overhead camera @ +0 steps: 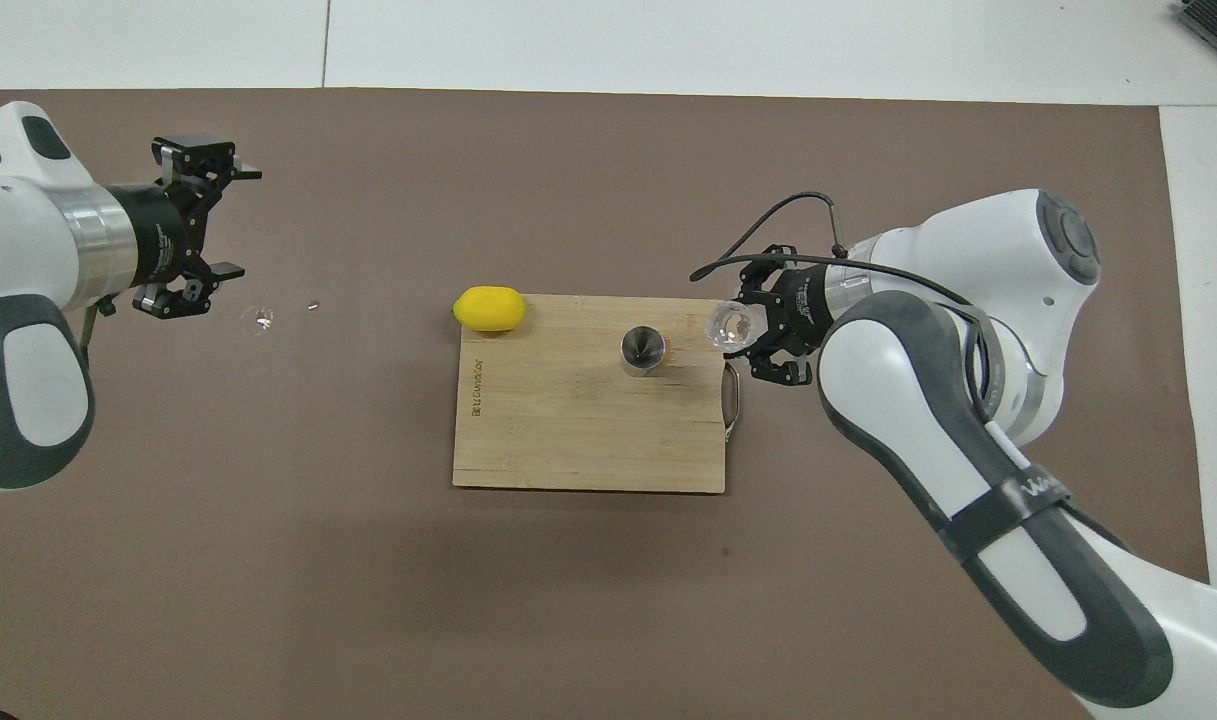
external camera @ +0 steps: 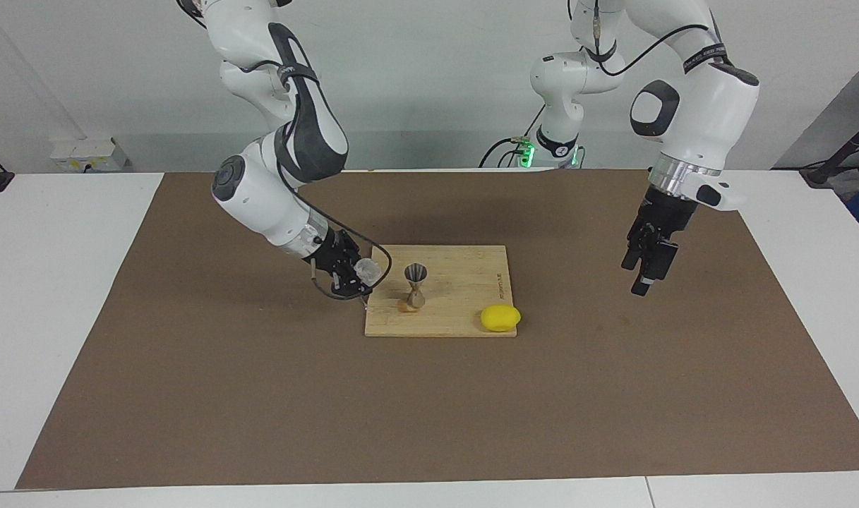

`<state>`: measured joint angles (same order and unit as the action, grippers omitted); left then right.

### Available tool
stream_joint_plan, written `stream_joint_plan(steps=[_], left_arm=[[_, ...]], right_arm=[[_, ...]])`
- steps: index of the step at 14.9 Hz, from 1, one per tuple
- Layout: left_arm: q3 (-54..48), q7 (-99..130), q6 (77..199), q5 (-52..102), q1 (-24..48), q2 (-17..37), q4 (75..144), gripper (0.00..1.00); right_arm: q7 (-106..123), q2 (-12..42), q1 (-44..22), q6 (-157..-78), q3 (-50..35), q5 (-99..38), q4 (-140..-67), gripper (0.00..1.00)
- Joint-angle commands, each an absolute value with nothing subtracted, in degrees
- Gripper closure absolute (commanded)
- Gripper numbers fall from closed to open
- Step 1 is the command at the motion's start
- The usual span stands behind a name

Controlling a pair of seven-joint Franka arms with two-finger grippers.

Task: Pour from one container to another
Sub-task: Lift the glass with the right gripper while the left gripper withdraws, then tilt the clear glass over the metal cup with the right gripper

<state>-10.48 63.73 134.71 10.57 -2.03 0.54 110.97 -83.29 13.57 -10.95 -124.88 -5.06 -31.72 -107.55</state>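
Holding the small clear cup [external camera: 368, 269] tight in its fingers, the right hand [external camera: 355, 275] hangs over the edge of the wooden cutting board [external camera: 464, 310] at the right arm's end of the surface; the metal jigger [external camera: 416, 284] stands upright on the board just beside the cup, toward the left arm's end, with its open mouth facing up; so the cup needs only a short trip sideways to sit over that mouth, then a tip; the left hand [external camera: 646, 264] waits open and empty, up in the air well apart from the board, past the yellow lemon [external camera: 500, 318].
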Motion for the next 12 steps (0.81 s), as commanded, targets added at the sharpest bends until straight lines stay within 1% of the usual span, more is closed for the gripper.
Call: stream_joint_plan(steps=[1,4,6,7,9,10,12], left_arm=[[-10.72,52.52,126.06,4.68,-3.07,-1.75,111.01,0.0],[-10.64,32.86,119.55,1.5,-5.27,-2.98,110.66,0.0],[-10.2,20.54,116.73,1.41,-6.68,-3.34,110.3,0.0],[-10.02,14.3,114.89,1.41,-6.77,-3.43,110.22,0.0],[-9.93,3.65,110.85,0.88,-6.85,-4.13,109.52,0.0],[-9.58,-0.66,108.05,-0.69,-6.94,-4.04,107.95,0.0],[-6.78,-4.73,102.07,-1.76,-4.41,-2.99,103.65,0.0]], right_arm=[[-87.53,15.2,-12.12,-124.72,-5.1,-28.05,-103.9,0.96],[-94.37,16.08,-15.2,-124.8,-5.18,-19.36,-101.7,0.97],[-95.89,16.7,-15.73,-124.28,-5.27,-17.58,-99.94,0.97],[-95.89,16.79,-17.3,-124.28,-5.19,-16.36,-99.76,0.97],[-96.85,16.87,-18.02,-124.36,-5.19,-13.9,-99.76,0.97],[-97.2,16.87,-18.19,-124.37,-5.19,-12.41,-99.76,0.97],[-97.38,16.87,-19.42,-124.02,-5.27,-9.42,-99.84,0.97]])
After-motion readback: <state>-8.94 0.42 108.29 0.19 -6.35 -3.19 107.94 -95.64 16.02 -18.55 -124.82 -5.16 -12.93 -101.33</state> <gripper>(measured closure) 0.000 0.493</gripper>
